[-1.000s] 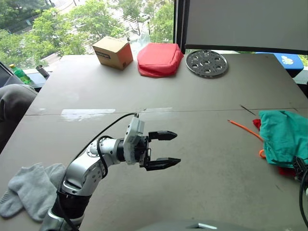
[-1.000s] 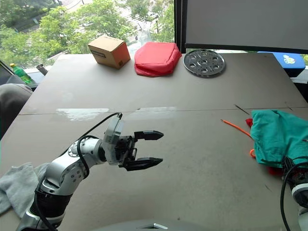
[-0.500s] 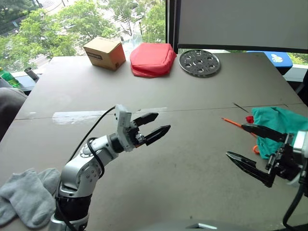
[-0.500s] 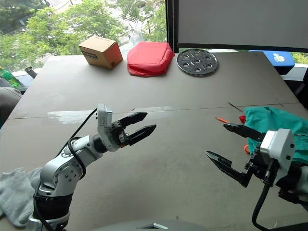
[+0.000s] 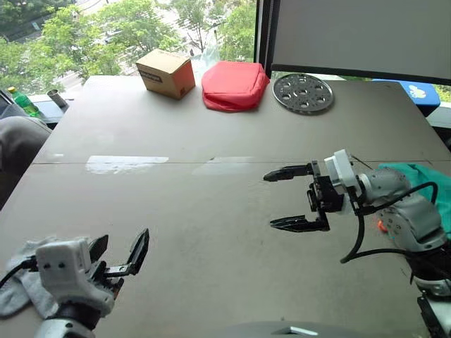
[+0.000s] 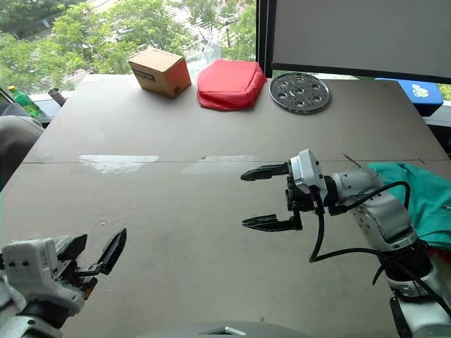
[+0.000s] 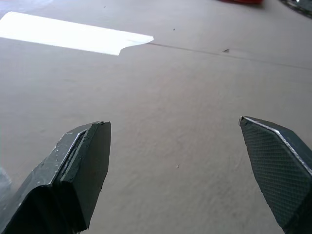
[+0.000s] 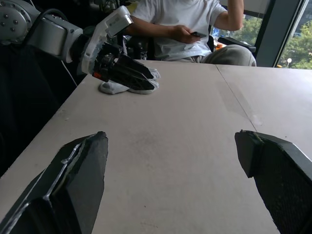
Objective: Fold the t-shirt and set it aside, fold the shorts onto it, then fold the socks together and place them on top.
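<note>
Over the bare middle of the table [image 5: 211, 211], the right gripper [image 5: 290, 199] hangs with its two black fingers spread wide, nothing between them. Behind its wrist, at the table's right edge, lie the shorts [image 5: 433, 186], a teal heap with a bit of orange drawstring [image 5: 381, 226] showing beside the arm. T-shirt: a bit of red cloth visible under the shorts.

Left gripper [image 5: 120, 255] low at the near left corner, fingers likewise parted and empty, its pads [image 7: 273, 165] above plain tabletop. The socks [image 5: 21, 289] lie just behind it on the robot's left, a light grey bundle at the table's edge; the right wrist view shows them [image 8: 129, 87] touching the table just past the left gripper's [image 8: 127, 72] fingers.

Well beyond both grippers, along the far edge: cardboard box [image 5: 165, 73], salmon-red pouch [image 5: 234, 85], perforated metal disc [image 5: 303, 92]. A seated person [image 8: 187, 24] in a white shirt at the left side.
</note>
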Robot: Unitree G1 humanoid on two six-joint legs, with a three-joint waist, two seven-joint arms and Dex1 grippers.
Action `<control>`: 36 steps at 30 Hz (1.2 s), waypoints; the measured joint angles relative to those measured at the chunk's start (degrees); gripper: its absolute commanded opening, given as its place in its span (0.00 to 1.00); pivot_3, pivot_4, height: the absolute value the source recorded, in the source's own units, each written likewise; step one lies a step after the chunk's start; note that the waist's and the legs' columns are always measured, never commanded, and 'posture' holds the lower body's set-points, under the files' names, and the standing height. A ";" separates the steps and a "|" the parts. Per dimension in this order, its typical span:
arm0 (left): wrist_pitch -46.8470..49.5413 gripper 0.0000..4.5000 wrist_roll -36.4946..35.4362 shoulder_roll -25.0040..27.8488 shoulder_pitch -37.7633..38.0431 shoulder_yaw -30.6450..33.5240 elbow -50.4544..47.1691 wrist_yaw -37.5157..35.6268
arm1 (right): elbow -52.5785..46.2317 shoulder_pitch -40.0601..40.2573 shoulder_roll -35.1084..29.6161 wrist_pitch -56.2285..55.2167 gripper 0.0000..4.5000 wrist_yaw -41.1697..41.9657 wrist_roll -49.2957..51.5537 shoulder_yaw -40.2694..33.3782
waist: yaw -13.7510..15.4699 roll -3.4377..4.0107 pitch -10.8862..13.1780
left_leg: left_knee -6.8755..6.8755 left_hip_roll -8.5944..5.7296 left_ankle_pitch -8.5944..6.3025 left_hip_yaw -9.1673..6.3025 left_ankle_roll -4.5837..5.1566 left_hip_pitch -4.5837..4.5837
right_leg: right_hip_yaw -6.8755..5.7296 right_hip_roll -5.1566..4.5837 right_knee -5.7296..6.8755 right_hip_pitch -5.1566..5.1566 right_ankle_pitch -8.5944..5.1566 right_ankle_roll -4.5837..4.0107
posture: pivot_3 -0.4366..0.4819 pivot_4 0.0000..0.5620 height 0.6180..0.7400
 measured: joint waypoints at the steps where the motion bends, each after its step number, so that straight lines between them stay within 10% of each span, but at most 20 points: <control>1: -1.39 1.00 1.60 -0.80 1.58 0.73 0.01 0.31 | 1.08 -0.89 1.17 -0.43 0.98 0.85 -0.24 0.56 | 0.29 0.05 0.03 | 0.01 0.00 0.00 -0.01 0.00 -0.01 | -0.02 0.00 0.03 0.00 0.00 0.00 | 0.48 0.27 0.99; 10: -1.02 1.00 15.38 -1.25 0.55 1.97 1.84 8.10 | 3.39 -2.49 6.78 -1.50 0.98 2.37 0.33 1.49 | 0.52 0.19 0.10 | -0.04 0.06 -0.01 -0.01 0.01 -0.10 | -0.18 0.02 0.06 -0.11 0.00 0.00 | 0.48 0.27 0.99; 24: 16.70 1.00 11.64 3.57 -22.16 6.56 19.99 12.18 | 1.78 -1.87 7.00 -1.25 0.98 -1.34 0.01 1.07 | 0.67 0.53 -0.31 | 0.00 0.09 0.01 -0.01 -0.01 0.05 | -0.36 -0.04 0.23 0.02 0.02 -0.02 | 0.48 0.27 0.99; 33: 16.38 0.09 10.56 2.76 -22.78 7.59 22.59 10.03 | 0.99 -1.13 5.93 -0.07 1.00 -2.96 0.02 -0.35 | 0.75 1.30 -0.73 | -0.02 0.07 0.00 -0.01 -0.02 0.09 | -0.43 -0.15 0.19 0.07 0.02 -0.02 | 0.48 0.27 0.99; 36: 16.30 0.01 8.24 2.01 -22.72 8.15 22.14 8.72 | 0.91 -1.01 5.95 0.14 1.00 -3.66 0.05 -0.40 | 0.84 1.33 -0.75 | -0.01 0.01 0.00 -0.01 -0.01 0.07 | -0.44 -0.22 0.18 0.08 0.02 -0.01 | 0.48 0.27 0.99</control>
